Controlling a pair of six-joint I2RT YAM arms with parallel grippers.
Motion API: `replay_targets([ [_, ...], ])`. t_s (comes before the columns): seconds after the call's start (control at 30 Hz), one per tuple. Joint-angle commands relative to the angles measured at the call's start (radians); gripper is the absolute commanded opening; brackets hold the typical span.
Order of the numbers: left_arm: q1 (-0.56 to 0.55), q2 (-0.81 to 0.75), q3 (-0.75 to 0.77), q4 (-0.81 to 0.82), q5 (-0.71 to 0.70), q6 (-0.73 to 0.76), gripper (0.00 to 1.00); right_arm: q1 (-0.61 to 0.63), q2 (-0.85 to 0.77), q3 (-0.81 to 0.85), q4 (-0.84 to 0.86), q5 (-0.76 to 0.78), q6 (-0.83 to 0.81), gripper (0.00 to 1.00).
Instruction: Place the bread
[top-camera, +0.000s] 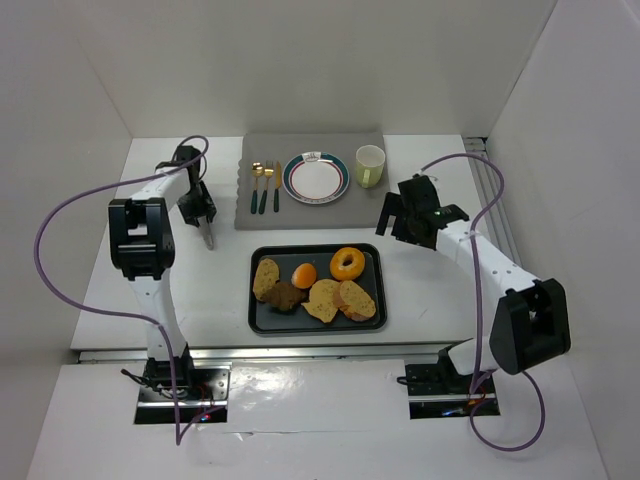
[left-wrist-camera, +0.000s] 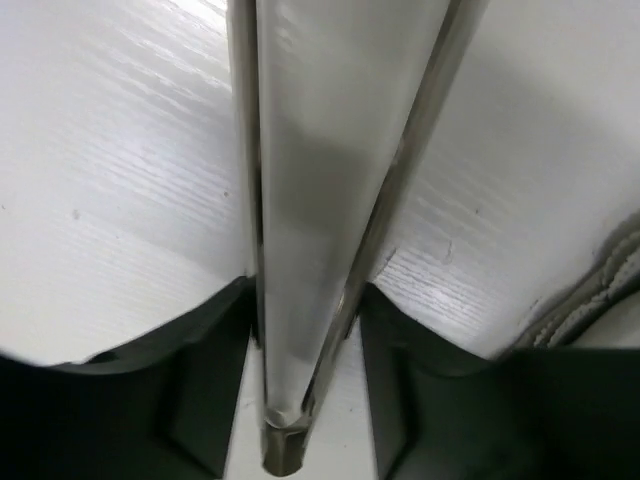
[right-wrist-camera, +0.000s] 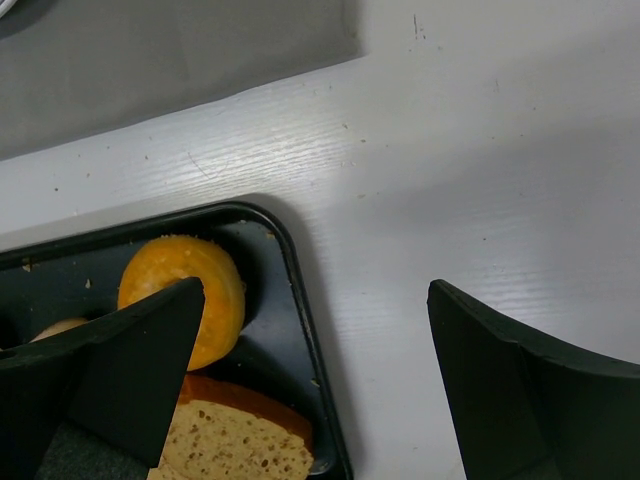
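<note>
Two thick bread slices (top-camera: 323, 298) with a speckled crumb and brown crust lie in the shallow black tray (top-camera: 312, 254) with rounded corners, at its near right, beside a glossy orange bread ring (top-camera: 347, 264). The right gripper (top-camera: 397, 214) hangs over the white, faintly grained table (top-camera: 420, 300) just off the tray's far right corner. Its dark wedge-shaped fingers (right-wrist-camera: 130, 370) are spread wide, with nothing between them. The left gripper (top-camera: 207, 228), well apart to the left, is clamped on a polished, tapering metal utensil (left-wrist-camera: 320, 200), near the grey mat (top-camera: 300, 150).
</note>
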Motion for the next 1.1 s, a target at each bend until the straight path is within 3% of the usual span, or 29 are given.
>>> replay_targets([
  [0.0,0.018,0.024,0.032,-0.008,-0.011,0.040,0.51,0.008,0.015,0.046,0.048,-0.017,-0.001,1.00],
  [0.03,0.018,0.001,0.032,-0.017,-0.011,0.050,0.41,0.008,0.015,0.046,0.048,-0.017,-0.001,1.00],
  [0.17,0.009,-0.115,0.005,-0.008,-0.002,0.069,0.22,0.008,0.033,0.071,0.039,-0.017,-0.001,1.00],
  [0.2,-0.007,-0.210,-0.019,0.011,0.018,0.069,0.19,0.008,0.033,0.080,0.039,-0.017,-0.001,1.00],
  [0.37,-0.108,-0.485,-0.174,0.064,-0.011,0.102,0.25,0.008,0.024,0.080,0.039,-0.017,-0.001,1.00],
  [0.57,-0.322,-0.677,-0.301,-0.093,0.021,0.133,0.27,0.008,-0.017,0.071,0.029,0.003,-0.010,1.00],
  [0.7,-0.432,-0.854,-0.393,-0.201,-0.005,0.100,0.21,0.008,-0.039,0.071,0.019,0.012,-0.030,1.00],
  [0.77,-0.455,-0.916,-0.407,-0.235,0.037,0.081,0.30,0.008,-0.050,0.062,0.019,0.022,-0.030,1.00],
  [0.87,-0.476,-0.996,-0.408,-0.287,0.051,0.058,0.61,0.008,-0.041,0.072,0.019,0.011,-0.030,1.00],
  [1.07,-0.485,-1.030,-0.385,-0.334,0.050,0.092,0.62,0.008,-0.031,0.083,0.028,-0.020,-0.019,1.00],
])
